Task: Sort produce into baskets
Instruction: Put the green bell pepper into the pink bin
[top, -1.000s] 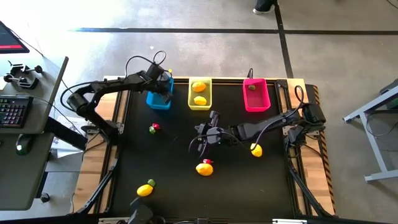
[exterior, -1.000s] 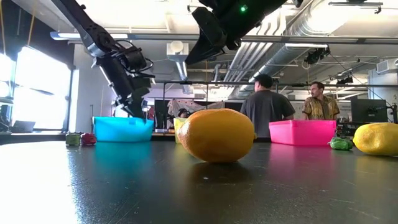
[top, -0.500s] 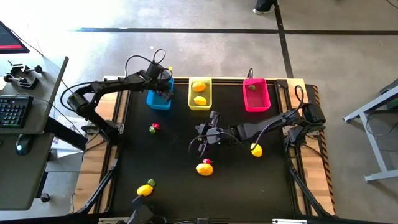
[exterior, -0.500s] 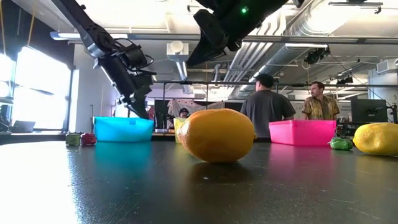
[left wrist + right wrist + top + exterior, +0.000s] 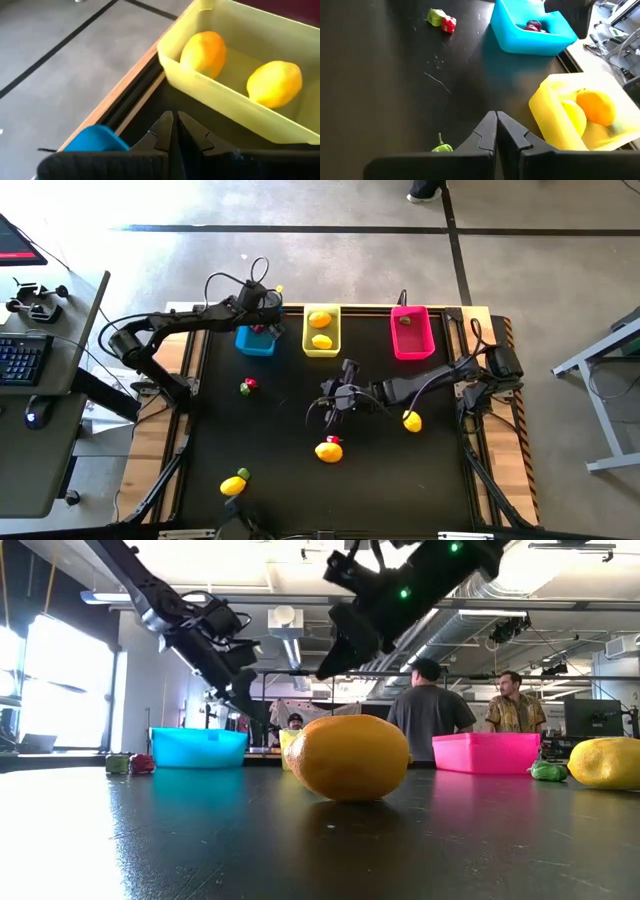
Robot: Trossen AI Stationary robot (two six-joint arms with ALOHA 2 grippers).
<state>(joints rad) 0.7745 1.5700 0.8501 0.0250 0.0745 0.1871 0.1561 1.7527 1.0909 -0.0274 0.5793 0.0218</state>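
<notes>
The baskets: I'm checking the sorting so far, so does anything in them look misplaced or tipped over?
Nothing stands out. The yellow basket holds two lemons, the blue basket a dark red piece, and the pink basket a small green piece. All three stand upright in a row at the table's far edge.

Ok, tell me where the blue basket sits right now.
In the high view the blue basket sits at the table's far edge on the left side, beside the yellow basket, with the left gripper above it.

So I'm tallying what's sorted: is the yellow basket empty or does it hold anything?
Not empty. The yellow basket holds two yellow lemons lying side by side.
</notes>
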